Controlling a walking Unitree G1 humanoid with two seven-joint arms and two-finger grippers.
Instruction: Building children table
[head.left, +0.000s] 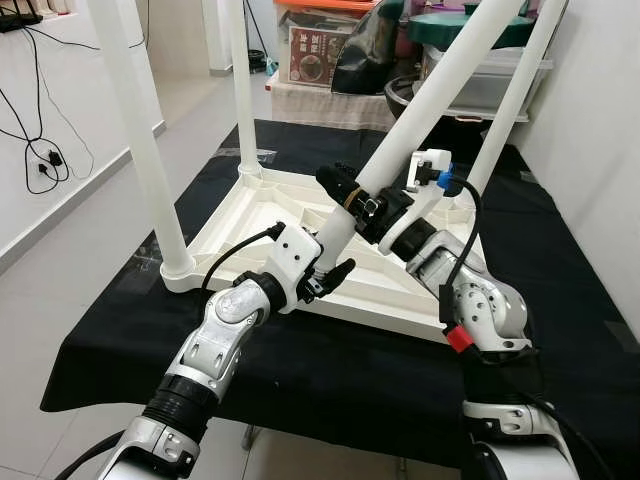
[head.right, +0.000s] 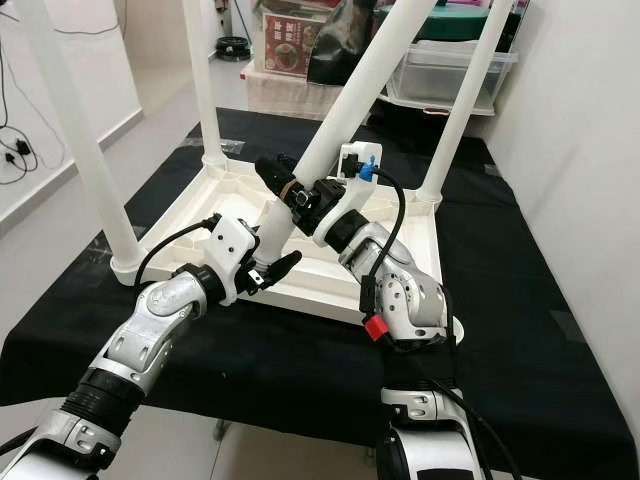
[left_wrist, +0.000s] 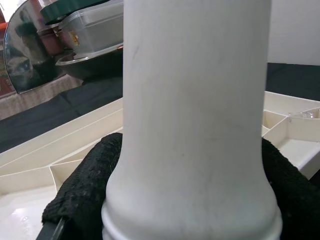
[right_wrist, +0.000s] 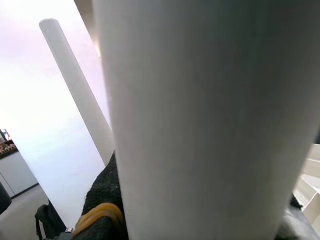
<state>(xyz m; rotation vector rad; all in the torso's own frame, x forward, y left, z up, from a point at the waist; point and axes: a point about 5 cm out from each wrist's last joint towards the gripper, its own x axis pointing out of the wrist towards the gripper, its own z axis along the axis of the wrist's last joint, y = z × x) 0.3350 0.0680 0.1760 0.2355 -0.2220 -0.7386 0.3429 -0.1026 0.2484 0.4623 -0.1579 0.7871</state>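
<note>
A white tabletop (head.left: 300, 215) lay upside down on a black cloth (head.left: 330, 370) covering the table, with three white legs already standing upright in its corners. A fourth loose leg (head.left: 420, 110) slanted across it, its lower end hanging over the ribbed underside. The left claw (head.left: 325, 272) was clamped around that leg near its lower end, while the right claw (head.left: 362, 200) gripped the same leg just above. Storage boxes (head.left: 490, 75) were stacked beyond the table.
</note>
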